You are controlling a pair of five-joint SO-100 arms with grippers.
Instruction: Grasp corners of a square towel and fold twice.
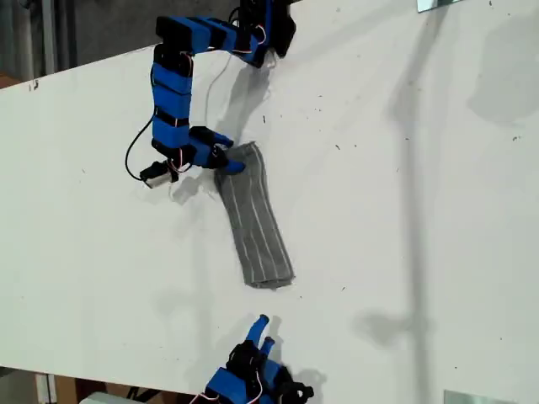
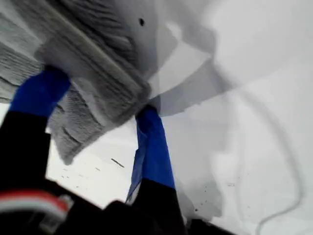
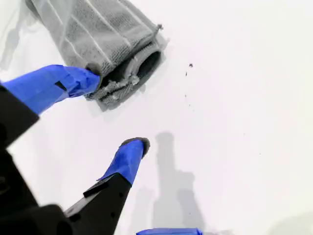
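The towel point(image 1: 257, 223) lies folded into a long narrow grey strip with white stripes near the middle of the white table point(image 1: 404, 210). My first gripper point(image 1: 227, 154) is at the strip's far end, shut on the towel point(image 2: 93, 63), which bunches between its blue fingers point(image 2: 154, 147) and hangs slightly off the table. My second gripper point(image 1: 265, 330) stands open just short of the strip's near end. In the second wrist view the layered end of the towel point(image 3: 98, 29) sits right at one fingertip point(image 3: 73, 81), and my second gripper point(image 3: 105, 115) holds nothing. No separate corners show.
A black cable point(image 1: 135, 151) loops beside the first arm on the exterior view's left. Metal pieces sit at the exterior view's top right point(image 1: 438, 4) and bottom right point(image 1: 476, 397). The table's edge runs along the exterior view's upper left.
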